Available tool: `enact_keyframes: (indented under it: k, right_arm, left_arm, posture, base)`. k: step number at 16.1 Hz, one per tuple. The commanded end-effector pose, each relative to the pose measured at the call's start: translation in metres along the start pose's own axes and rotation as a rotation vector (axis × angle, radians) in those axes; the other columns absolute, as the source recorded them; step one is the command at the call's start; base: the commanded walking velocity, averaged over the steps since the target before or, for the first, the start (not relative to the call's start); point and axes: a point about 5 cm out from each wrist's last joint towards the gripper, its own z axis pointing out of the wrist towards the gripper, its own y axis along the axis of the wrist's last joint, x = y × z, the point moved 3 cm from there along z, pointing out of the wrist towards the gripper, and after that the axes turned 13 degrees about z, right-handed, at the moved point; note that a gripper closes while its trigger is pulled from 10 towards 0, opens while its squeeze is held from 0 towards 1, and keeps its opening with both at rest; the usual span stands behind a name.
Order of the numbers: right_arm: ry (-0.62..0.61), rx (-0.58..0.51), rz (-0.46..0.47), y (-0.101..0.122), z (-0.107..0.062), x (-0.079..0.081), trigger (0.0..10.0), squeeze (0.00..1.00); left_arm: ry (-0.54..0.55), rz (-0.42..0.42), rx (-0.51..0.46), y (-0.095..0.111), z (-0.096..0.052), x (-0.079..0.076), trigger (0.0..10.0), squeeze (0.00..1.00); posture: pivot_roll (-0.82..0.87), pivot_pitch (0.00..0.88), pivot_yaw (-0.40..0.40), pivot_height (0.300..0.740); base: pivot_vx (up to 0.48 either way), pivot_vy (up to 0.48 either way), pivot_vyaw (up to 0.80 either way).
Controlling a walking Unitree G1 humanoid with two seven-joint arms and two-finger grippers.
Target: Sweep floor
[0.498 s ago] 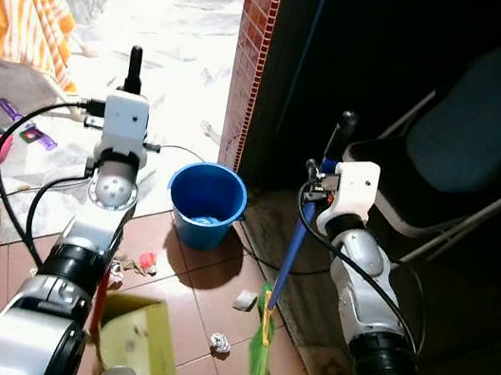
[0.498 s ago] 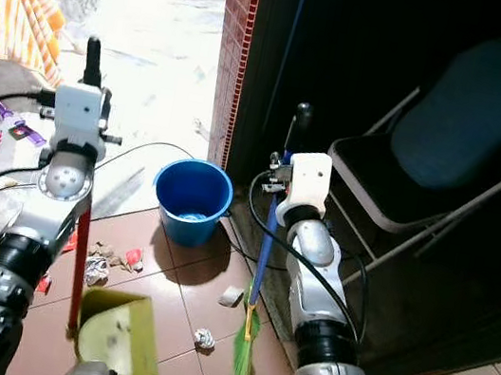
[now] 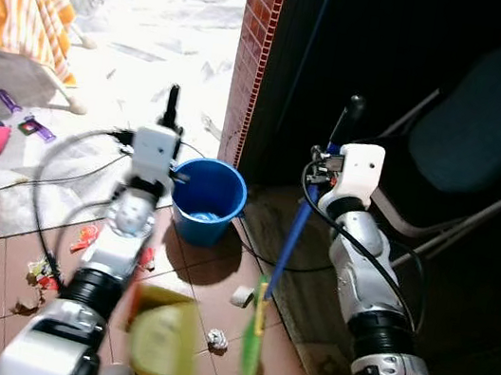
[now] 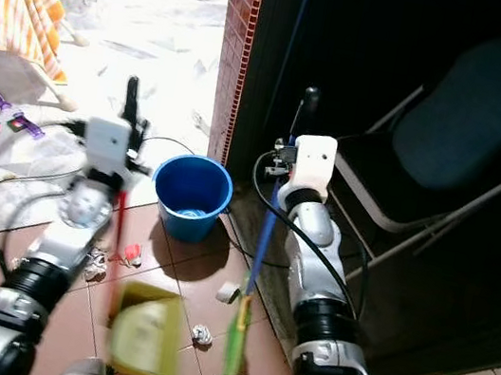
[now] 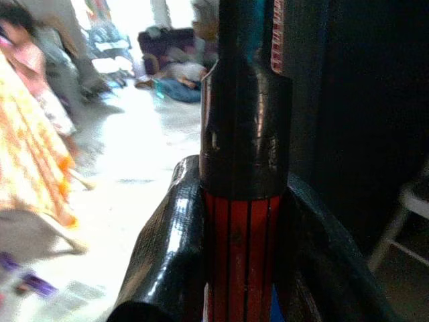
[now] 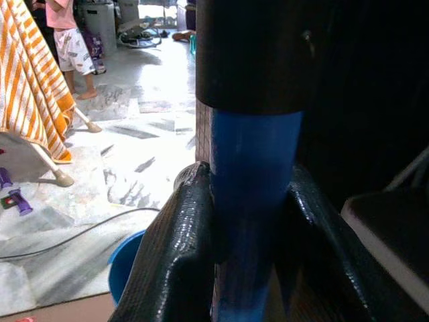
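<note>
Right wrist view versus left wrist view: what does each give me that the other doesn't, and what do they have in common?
The right wrist view has the right gripper clamped on the blue broom handle, with the blue bucket, a grey cable on the pale floor and the orange striped cloth beyond.

The left wrist view has the left gripper clamped on the red dustpan handle, which has a black upper sleeve; its background is blurred.

Both show two black fingers closed around a pole, bright floor on one side and darkness on the other.
</note>
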Motion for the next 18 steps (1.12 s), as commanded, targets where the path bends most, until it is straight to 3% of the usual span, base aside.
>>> enact_keyframes:
  k: [1,6,7,13,18]
  right_arm:
    - [-0.042,0.015,0.011,0.003,0.003,-0.008,10.0,0.00]
    - [-0.087,0.094,-0.009,-0.011,0.000,-0.020,10.0,0.00]
    - [-0.110,0.128,0.038,-0.018,-0.001,-0.021,10.0,0.00]
    - [-0.119,0.218,0.269,-0.027,0.007,-0.009,10.0,0.00]
    - [-0.093,0.082,0.412,0.011,0.021,-0.003,10.0,0.00]
  left_arm:
    - [-0.036,0.025,-0.039,0.005,0.001,-0.009,10.0,0.00]
    - [-0.105,0.065,-0.018,0.000,-0.001,-0.036,10.0,0.00]
    - [-0.085,0.105,-0.012,-0.001,-0.001,-0.036,10.0,0.00]
    - [-0.074,0.107,-0.004,-0.007,-0.004,-0.037,10.0,0.00]
    - [-0.052,0.141,0.044,-0.014,-0.004,-0.037,10.0,0.00]
  posture:
    - [-0.05,0.043,-0.087,0.740]
    - [-0.07,0.018,-0.078,0.740]
    - [-0.07,0.008,-0.072,0.740]
    - [-0.06,0.002,-0.076,0.740]
    - [-0.07,0.008,-0.071,0.740]
  base:
    - [0.000,0.000,0.00]
    - [0.000,0.000,0.00]
    - [0.000,0.000,0.00]
    - [0.000,0.000,0.00]
    - [0.000,0.000,0.00]
